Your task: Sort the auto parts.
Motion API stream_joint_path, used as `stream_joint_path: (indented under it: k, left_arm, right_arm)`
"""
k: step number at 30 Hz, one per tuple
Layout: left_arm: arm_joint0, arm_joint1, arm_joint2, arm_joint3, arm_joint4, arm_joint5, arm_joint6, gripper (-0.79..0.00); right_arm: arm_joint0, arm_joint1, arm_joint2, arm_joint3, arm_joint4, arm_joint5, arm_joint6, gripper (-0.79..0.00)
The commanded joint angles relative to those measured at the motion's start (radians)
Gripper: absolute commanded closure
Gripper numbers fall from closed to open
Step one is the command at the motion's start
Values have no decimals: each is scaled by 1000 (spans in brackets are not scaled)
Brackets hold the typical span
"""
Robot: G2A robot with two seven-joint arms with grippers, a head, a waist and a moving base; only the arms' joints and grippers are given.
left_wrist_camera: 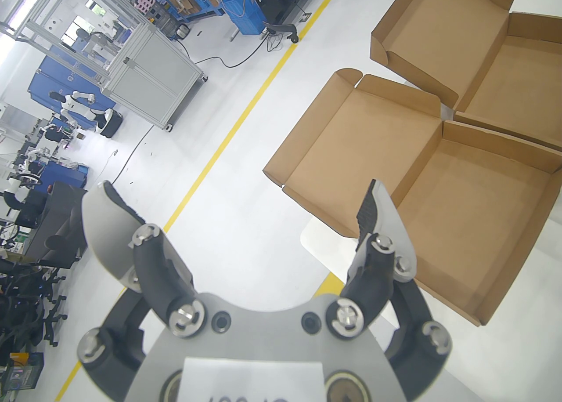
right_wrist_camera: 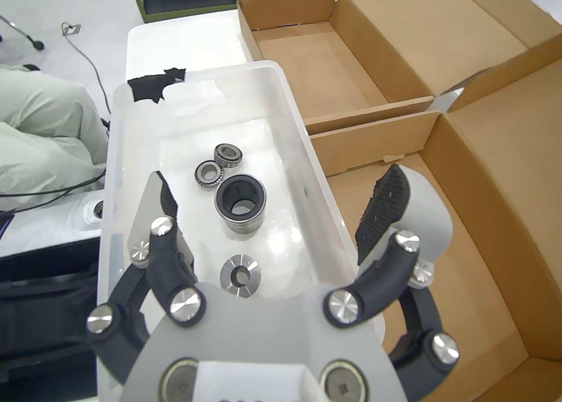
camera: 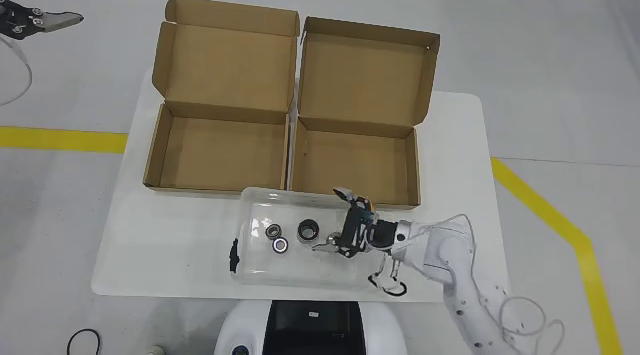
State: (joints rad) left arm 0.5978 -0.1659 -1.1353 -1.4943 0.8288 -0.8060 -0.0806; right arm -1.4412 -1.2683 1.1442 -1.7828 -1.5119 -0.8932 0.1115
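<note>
Right claw (right_wrist_camera: 275, 179) spread above clear bin (right_wrist_camera: 290, 92), large bearing (right_wrist_camera: 239, 206) inside

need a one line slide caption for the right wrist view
Open right gripper above a clear bin holding four metal auto parts, beside two empty cardboard boxes.

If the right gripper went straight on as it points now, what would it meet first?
Hard to say: the large cylindrical bearing in the clear bin is ahead of it, but depth is unclear, so it might meet that or pass over it.
</note>
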Motion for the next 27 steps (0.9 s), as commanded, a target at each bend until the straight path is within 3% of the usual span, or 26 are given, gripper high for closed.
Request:
stream_joint_path:
  k: [1, 3, 4, 6, 8, 10, 14, 27]
  left_arm:
    - [0, 0, 0, 0, 0, 0, 0, -785]
    - [0, 0, 0, 0, 0, 0, 0, -785]
    - [0, 0, 0, 0, 0, 0, 0, -785]
    - [0, 0, 0, 0, 0, 0, 0, -785]
    - [0, 0, 0, 0, 0, 0, 0, -785]
    - [0, 0, 0, 0, 0, 0, 0, -785]
    - [0, 0, 0, 0, 0, 0, 0, -785]
    - [0, 0, 0, 0, 0, 0, 0, -785]
  right_arm:
    - [24, 0, -23, -4, -2, -29, 23, -785]
    - [53, -2, -56, -4, 0, -45, 56, -773]
    - [67, -4, -73, -3, 5, -48, 73, -711]
    - [95, -8, -105, 4, 14, -50, 111, -659]
    - [118, -12, -133, 14, 22, -42, 151, -536]
    - [134, -16, -154, 23, 30, -23, 188, -600]
    - [146, -18, -180, 37, 44, 10, 244, -659]
    - [152, -15, -230, 68, 83, 65, 409, -588]
